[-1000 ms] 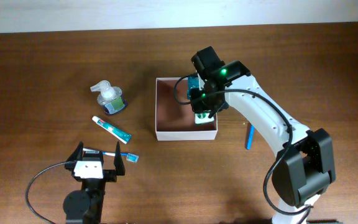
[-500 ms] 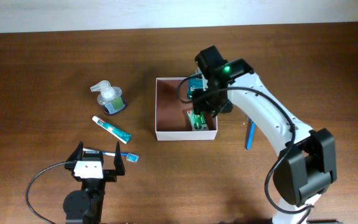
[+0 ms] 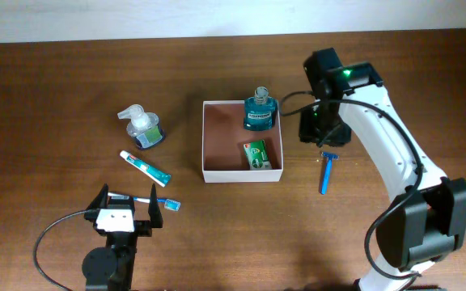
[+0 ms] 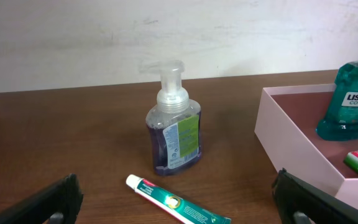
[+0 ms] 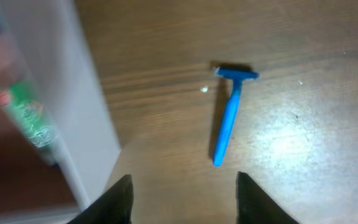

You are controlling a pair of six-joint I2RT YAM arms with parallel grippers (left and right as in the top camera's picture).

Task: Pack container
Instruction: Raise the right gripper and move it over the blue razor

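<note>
In the middle of the dark wooden bench (image 3: 55, 81), a square shallow cardboard box (image 3: 221, 141), white outside, pinkish-brown inside. Holds a teal mouthwash bottle (image 3: 258, 111) upright in its far right corner and a small green packet (image 3: 256, 153) lying flat by the right wall, closer to the near side. Just off the box's right side, the right gripper (image 3: 318, 133), released: fingers (image 5: 122, 199) about half open in the wrist view, grasping nothing. On the wood just to the near side of it, a blue plastic razor (image 3: 326, 171), head toward the far side, apart from the box wall. Well to the left of the box, a clear foam-pump bottle (image 3: 141, 128) with dark liquid, upright; nearer, a white-and-green toothpaste tube (image 3: 145, 167) lying slantwise; nearer again, a white-and-blue toothbrush (image 3: 148, 200). At the near left edge, the left gripper (image 3: 126, 212), likewise released, jaws wide apart and empty in the wrist view. Overlaps the toothbrush seen from above; touching or not, cannot tell.
</note>
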